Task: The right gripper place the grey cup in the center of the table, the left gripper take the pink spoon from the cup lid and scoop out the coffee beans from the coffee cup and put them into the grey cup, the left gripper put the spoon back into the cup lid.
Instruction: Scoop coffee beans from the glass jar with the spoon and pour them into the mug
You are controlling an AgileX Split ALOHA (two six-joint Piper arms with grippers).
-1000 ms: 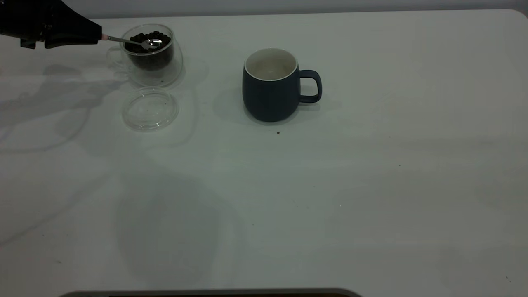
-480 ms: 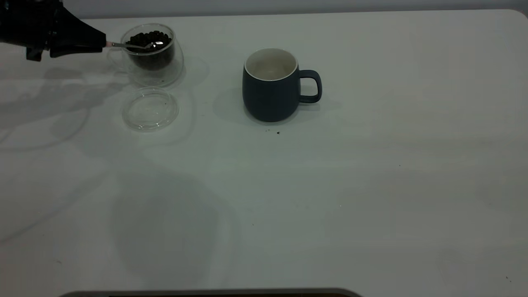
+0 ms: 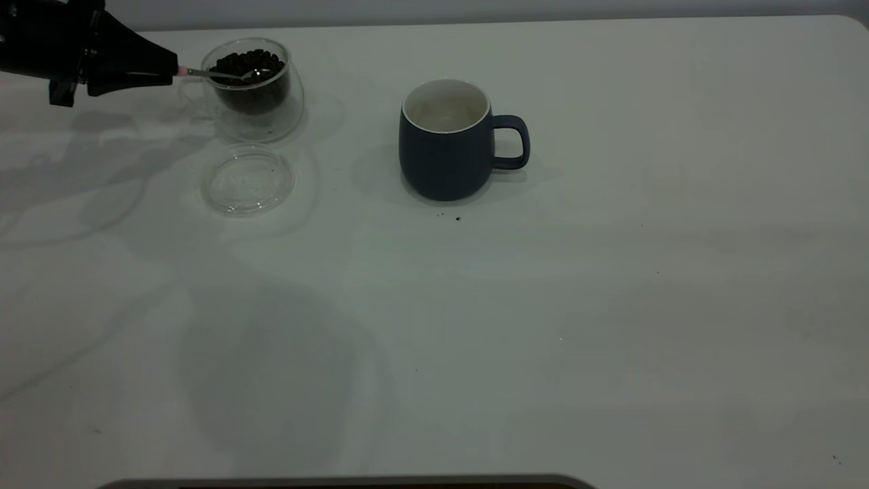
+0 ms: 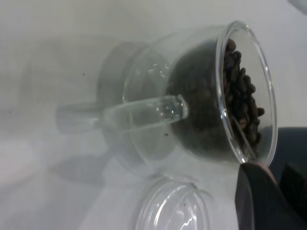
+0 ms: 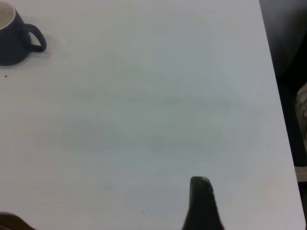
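My left gripper (image 3: 171,70) is at the table's far left, shut on the pale pink handle of the pink spoon (image 3: 210,73). The spoon's metal neck crosses the rim of the clear glass coffee cup (image 3: 254,102), and its bowl lies among the coffee beans (image 3: 248,64). In the left wrist view the coffee cup (image 4: 192,120) and coffee beans (image 4: 240,100) are close to my fingertips (image 4: 254,191). The clear cup lid (image 3: 248,180) lies empty in front of the coffee cup. The grey cup (image 3: 445,146) stands near the table's middle, handle to the right, its white inside empty. My right gripper (image 5: 105,199) is open over bare table.
The white table (image 3: 543,326) has tiny dark specks (image 3: 456,219) just in front of the grey cup. The right wrist view shows the grey cup (image 5: 14,40) far off and the table's edge (image 5: 278,96) beside the gripper.
My left gripper has shifted slightly right toward the coffee cup, and the spoon's bowl has sunk lower into the beans. The grey cup and the lid have not moved.
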